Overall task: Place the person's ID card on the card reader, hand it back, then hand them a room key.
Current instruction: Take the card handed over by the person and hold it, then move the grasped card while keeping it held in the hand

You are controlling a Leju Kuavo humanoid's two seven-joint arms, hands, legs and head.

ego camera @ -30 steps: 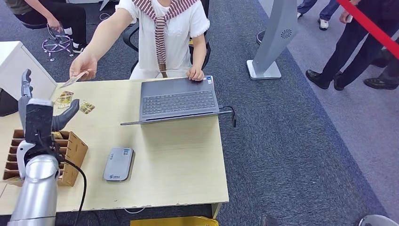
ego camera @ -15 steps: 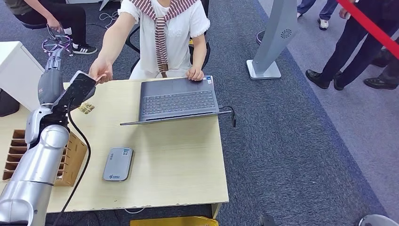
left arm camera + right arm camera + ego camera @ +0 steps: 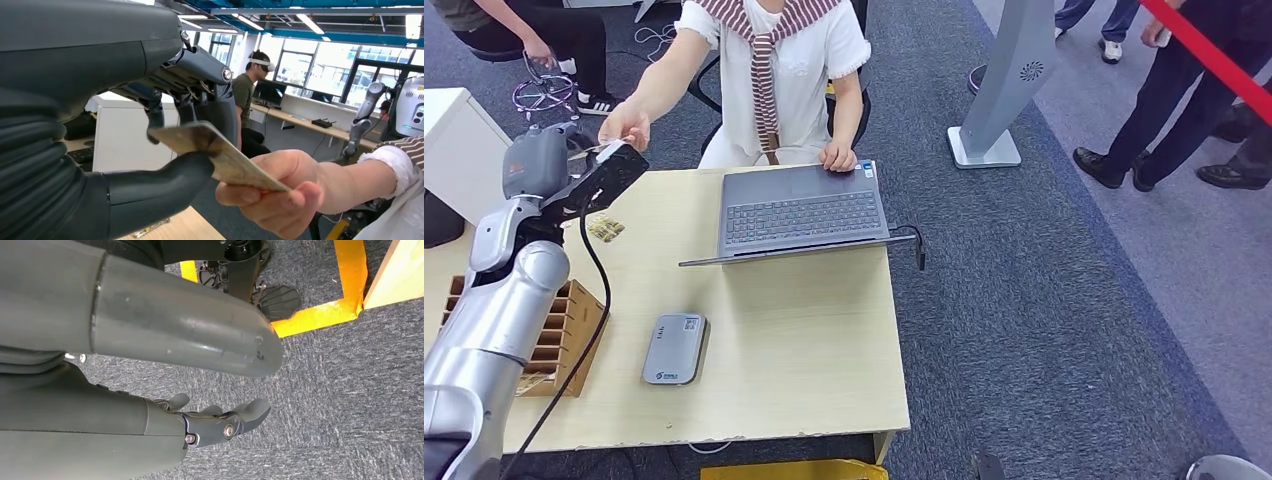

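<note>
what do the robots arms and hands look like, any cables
The left arm is smooth silver metal with a black cable along it. The left robot hand is grey with a ribbed cover and darker fingers. The right robot hand is dark grey, with small screws.

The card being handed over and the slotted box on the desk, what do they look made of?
Card: probably plastic, since it is thin, stiff and flat with a dull tan face. Slotted box: looks like brown thin plywood, matte, with thin divider walls.

High head view; close wrist views
</note>
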